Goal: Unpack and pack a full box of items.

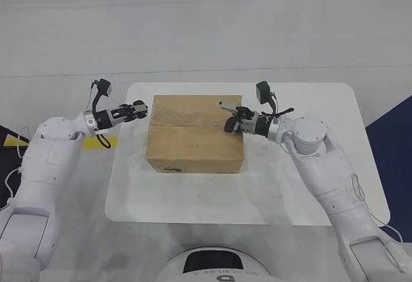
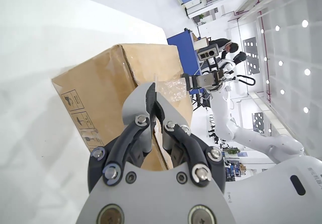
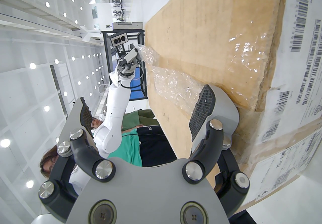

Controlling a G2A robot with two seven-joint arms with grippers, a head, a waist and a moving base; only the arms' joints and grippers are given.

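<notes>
A shut brown cardboard box (image 1: 195, 137) stands on the back left part of the white table (image 1: 319, 176). A crinkled strip of clear tape (image 3: 171, 84) lies loose along the box's top seam. My left gripper (image 1: 141, 111) is at the left end of the box top, shut on the end of that tape (image 2: 156, 83). At the opposite end of the top my right gripper (image 1: 228, 116) is open, with one finger pad (image 3: 202, 112) lying against the box's top edge beside the tape. Nothing is between its fingers.
White shipping labels (image 3: 299, 64) cover the box's right side, and printed handling symbols (image 2: 75, 109) mark another side. Bare table lies in front of the box and to its right. A yellow-and-black object (image 1: 97, 141) sits off the table's left edge.
</notes>
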